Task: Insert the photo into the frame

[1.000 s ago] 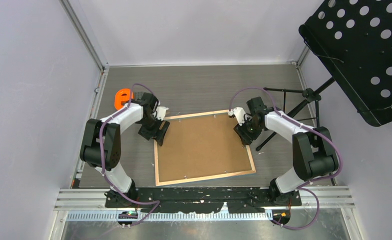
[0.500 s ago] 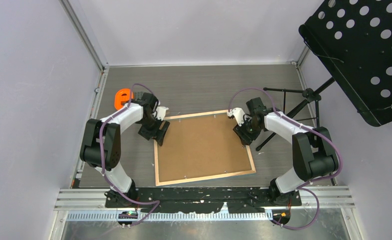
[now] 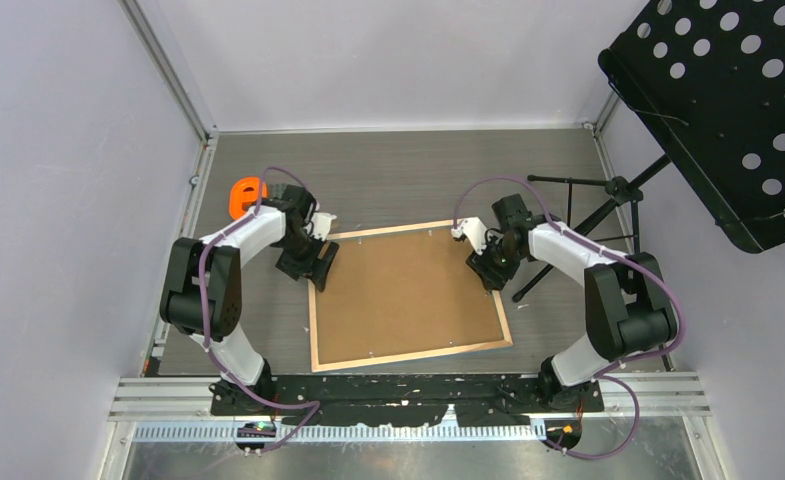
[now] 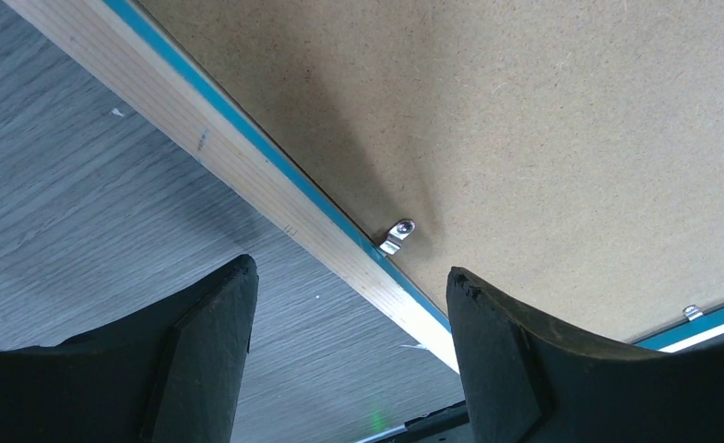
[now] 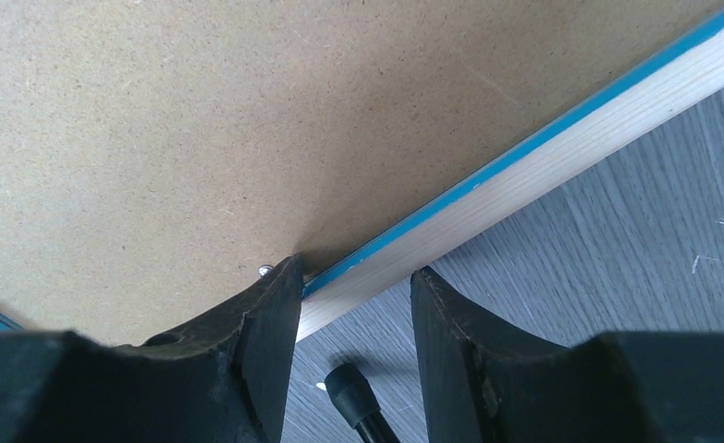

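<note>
Grey wood-grain tbl (image 3: 398, 185), lilac walls (image 3: 58, 200), frame (image 4: 247, 185) face-down

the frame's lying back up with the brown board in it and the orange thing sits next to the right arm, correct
Not quite. The orange thing sits next to the left arm, at the far left of the table, not next to the right arm. The top external view shows this. The rest holds: the frame lies back up with the brown board in it.
</note>
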Controlling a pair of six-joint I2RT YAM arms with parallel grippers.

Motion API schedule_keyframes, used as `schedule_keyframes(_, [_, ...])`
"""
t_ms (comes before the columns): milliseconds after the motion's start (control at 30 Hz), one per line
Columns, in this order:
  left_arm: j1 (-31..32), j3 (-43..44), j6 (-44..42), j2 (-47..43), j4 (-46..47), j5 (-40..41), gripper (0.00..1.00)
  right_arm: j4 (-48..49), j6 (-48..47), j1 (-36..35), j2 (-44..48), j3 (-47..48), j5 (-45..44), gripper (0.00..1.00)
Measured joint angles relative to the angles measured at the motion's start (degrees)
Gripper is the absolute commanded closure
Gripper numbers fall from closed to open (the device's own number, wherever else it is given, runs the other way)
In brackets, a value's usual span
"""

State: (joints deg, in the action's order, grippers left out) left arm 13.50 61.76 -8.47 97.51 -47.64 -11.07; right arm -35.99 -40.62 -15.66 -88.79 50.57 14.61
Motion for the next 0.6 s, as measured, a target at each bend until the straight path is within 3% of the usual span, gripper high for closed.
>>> schedule_keyframes(600, [-0.11, 0.00, -0.13, 0.00, -0.02, 0.00, 0.26, -1.88, -3.48, 0.02, -1.27, 1.40, 1.14, 0.48])
